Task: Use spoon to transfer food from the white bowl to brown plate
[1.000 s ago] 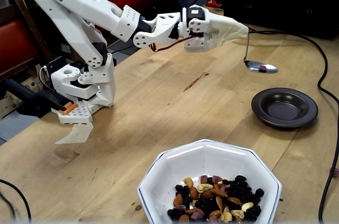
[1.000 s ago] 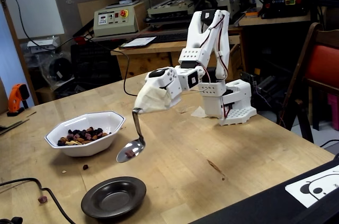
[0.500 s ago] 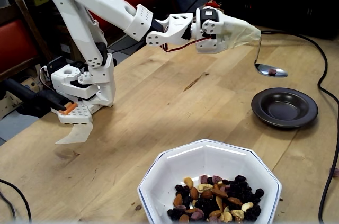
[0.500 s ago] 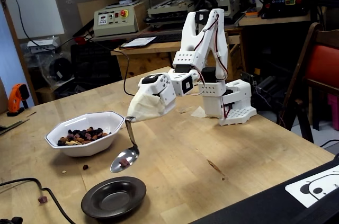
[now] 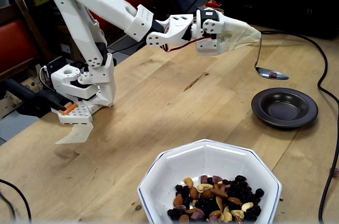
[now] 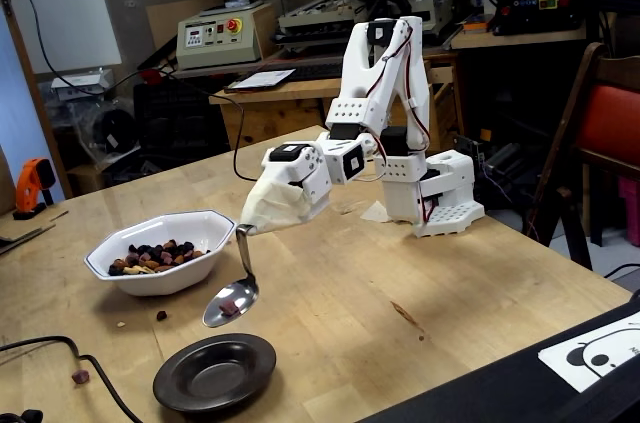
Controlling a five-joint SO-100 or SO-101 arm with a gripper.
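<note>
Change: since half a second ago the spoon (image 5: pixel 270 72) sits a touch lower and nearer the brown plate (image 5: pixel 284 107); the arm's pose is almost the same.
Jaws: wrapped in a pale cloth cover (image 6: pixel 277 205), so the gripper (image 5: pixel 253 35) tip is hidden; the spoon handle comes out of the cover's point, which means the jaws are pinching it, though the fingers themselves cannot be seen.
Spoon: hangs below the covered tip, handle running steeply down, oval bowl held roughly level in the air, clear of the bench (image 5: pixel 175 102).
Spoon relative to brown plate: in one fixed view the spoon bowl hovers just beyond the plate's far-left rim; in the other fixed view the spoon (image 6: pixel 229 301) is above and slightly right of the plate's centre, not touching it.
Food on spoon: one small reddish piece (image 6: pixel 231 307) lies in the spoon bowl.
Brown plate: its sunken centre looks bare.
White bowl (image 5: pixel 159 173): well apart from the plate, on the bench, holding the food (image 5: pixel 214 200), a heap of nuts and dark raisins.
Strays: a few bits lie on the bench between bowl and plate (image 6: pixel 160 315).
</note>
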